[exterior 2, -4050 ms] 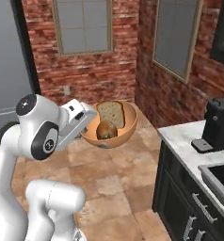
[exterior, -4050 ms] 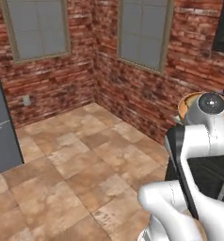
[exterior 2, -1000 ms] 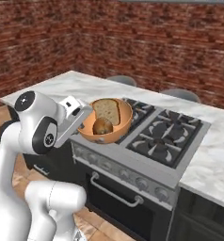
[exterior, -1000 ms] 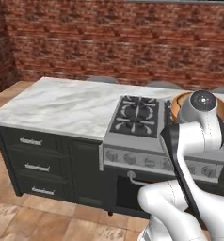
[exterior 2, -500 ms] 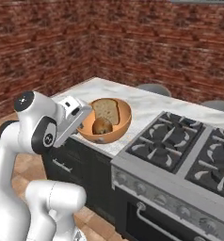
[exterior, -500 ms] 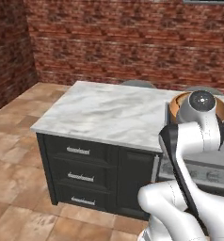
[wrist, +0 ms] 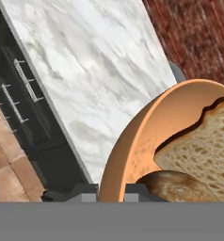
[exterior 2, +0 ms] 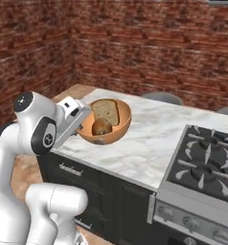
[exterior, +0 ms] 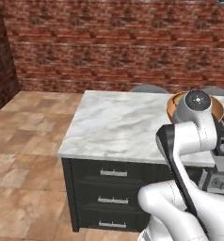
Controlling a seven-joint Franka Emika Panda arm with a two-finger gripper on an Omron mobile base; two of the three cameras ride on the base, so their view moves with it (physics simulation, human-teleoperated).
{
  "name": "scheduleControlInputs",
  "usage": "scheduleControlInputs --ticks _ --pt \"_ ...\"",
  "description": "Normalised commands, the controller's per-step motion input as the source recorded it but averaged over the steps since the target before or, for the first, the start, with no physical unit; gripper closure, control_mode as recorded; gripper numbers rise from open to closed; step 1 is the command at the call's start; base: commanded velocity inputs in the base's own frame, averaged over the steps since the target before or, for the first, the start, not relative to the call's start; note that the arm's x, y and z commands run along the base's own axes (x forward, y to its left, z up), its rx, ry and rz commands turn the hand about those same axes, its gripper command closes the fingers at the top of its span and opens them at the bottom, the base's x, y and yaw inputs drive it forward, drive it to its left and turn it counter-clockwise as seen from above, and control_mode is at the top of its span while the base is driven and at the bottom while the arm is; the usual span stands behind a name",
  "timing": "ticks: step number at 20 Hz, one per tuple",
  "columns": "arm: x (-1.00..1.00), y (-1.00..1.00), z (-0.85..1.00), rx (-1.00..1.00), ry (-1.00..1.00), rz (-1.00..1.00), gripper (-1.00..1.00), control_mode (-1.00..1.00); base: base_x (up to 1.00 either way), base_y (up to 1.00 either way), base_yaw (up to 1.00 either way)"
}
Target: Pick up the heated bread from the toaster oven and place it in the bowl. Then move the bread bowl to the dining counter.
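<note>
The orange-brown bowl [exterior 2: 117, 128] hangs in the air over the near edge of the dining counter [exterior 2: 149, 139], a marble-topped island. My gripper [exterior 2: 81, 124] is shut on the bowl's left rim. Inside lie the bread [exterior 2: 101, 127], a small brown roll, and a slice of bread [exterior 2: 106, 110] leaning on the wall. In the hand view the fingertips [wrist: 84, 191] pinch the bowl [wrist: 132, 141] rim, with the roll [wrist: 175, 186] and slice [wrist: 203, 146] close by. From the left, the bowl [exterior: 172, 104] peeks out behind my arm. The toaster oven is out of view.
A gas stove [exterior 2: 207, 160] with black grates is set into the island right of the marble. Dark cabinets with silver-handled drawers [exterior: 113, 173] face me. Grey stool tops [exterior: 149, 88] stand behind the island before a brick wall. Tiled floor [exterior: 24, 150] lies open at the left.
The whole view has shifted as the base moved: the island's marble end now sits in front and the stove has slid right. The bowl stays in my gripper as before.
</note>
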Motion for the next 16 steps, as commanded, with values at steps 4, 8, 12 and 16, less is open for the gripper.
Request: scheduleControlInputs --ticks 4,8,12,16 --pt "0.0 0.0 0.0 0.0 0.0 0.0 1.0 1.0 0.52 0.91 -0.52" --pt "0.0 0.0 0.0 0.0 0.0 0.0 1.0 1.0 0.58 0.45 -0.26" --pt "0.7 -0.03 -0.02 0.0 0.0 0.0 1.0 -1.0 0.0 0.0 0.0" --pt "0.98 -0.2 -0.33 0.02 0.03 0.0 1.0 -1.0 0.0 0.0 0.0"
